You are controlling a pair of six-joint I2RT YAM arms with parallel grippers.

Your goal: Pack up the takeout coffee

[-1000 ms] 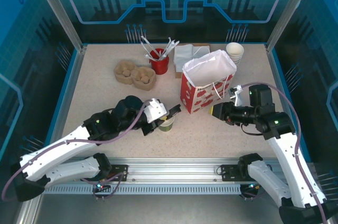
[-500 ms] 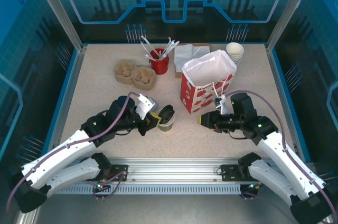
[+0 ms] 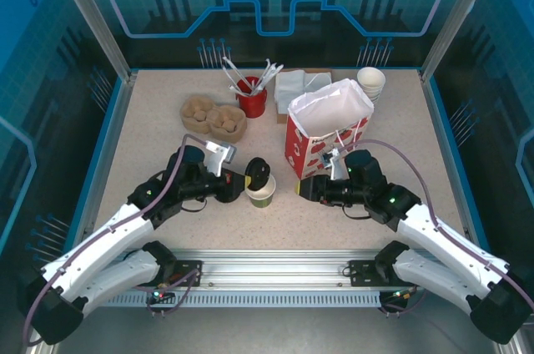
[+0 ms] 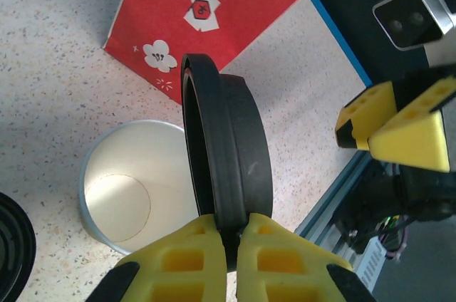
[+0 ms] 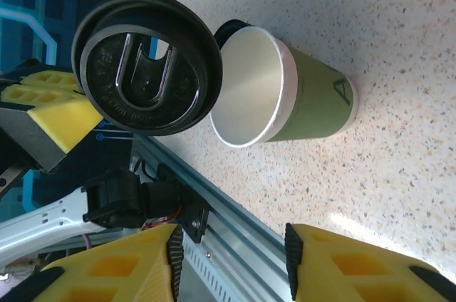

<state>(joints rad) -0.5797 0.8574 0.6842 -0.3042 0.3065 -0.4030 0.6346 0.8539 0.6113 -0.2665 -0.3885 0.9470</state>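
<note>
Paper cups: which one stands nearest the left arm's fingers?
The single olive-green cup, open-topped beside the black lid pinched in the left fingers; the white stacked cups sit at the far right corner.

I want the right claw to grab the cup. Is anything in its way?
No, just bare table lies between the open right gripper and the cup. The left gripper holds the lid beyond the cup.

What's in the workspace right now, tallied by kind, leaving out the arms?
olive-green paper cup, lidless: 1
black lid, pinched in the left hand: 1
black lid, on the table: 1
red gift bag: 1
red cup of white utensils: 1
cardboard cup carrier: 1
napkin pile: 1
stack of white cups: 1
Total: 8
</note>
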